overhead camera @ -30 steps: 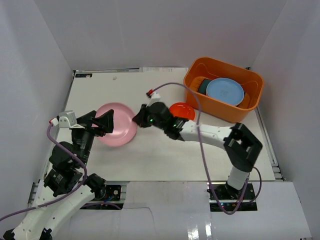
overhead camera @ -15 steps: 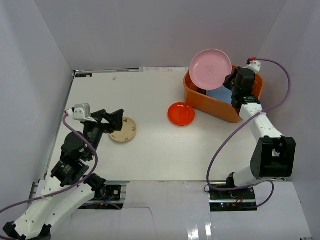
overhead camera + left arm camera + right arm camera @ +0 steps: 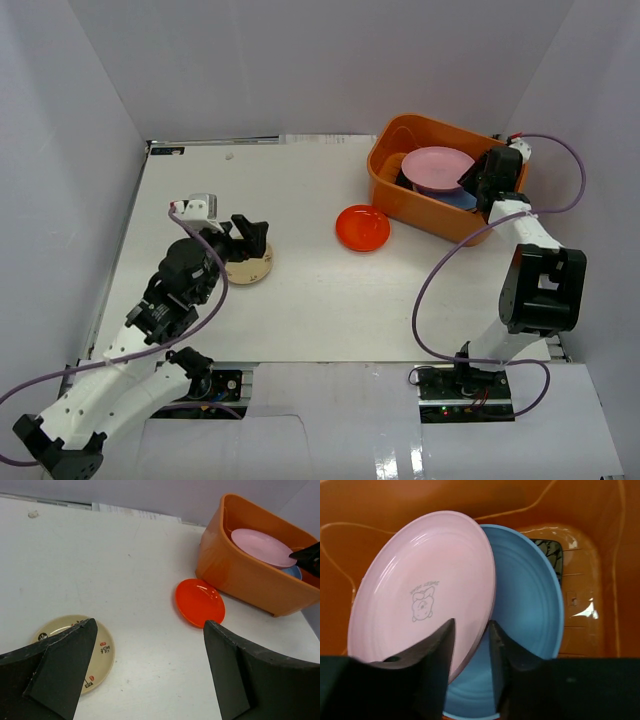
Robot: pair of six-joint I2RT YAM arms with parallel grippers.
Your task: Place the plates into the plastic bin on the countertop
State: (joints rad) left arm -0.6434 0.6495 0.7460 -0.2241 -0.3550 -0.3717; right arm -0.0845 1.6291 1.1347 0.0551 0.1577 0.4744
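Pink plate [image 3: 422, 595] is being let go at its near rim by the right claw [image 3: 469, 630], the jaws opening around the edge with only the rim between them. It is seen tilted inside the plastic bin [image 3: 400, 200], leaning over the blue plate [image 3: 530, 605], with a corner of the black floral square dish [image 3: 551, 555] showing behind. It is judged as good as placed, with the letting go under way. The left claw [image 3: 148, 630] is spread wide and nothing is held in it. Two plates are left on the worktop [image 3: 300, 180]. The beige patterned plate [image 3: 97, 652] lies just under and to the left of the left claw, partly hidden by the left finger in the left wrist view. The red plate [image 3: 199, 602] lies ahead and to the right, just beside the bin's near wall and apart from it. The beige plate is far nearer the left arm and well apart from the right one, so it is judged the left arm's pick. A small shift left and down would be needed to bring its rim between the jaws. Both plates are round and lie flat, so no long axis has to be matched; an edge pinch would be called for. The red plate is nearer the right arm.
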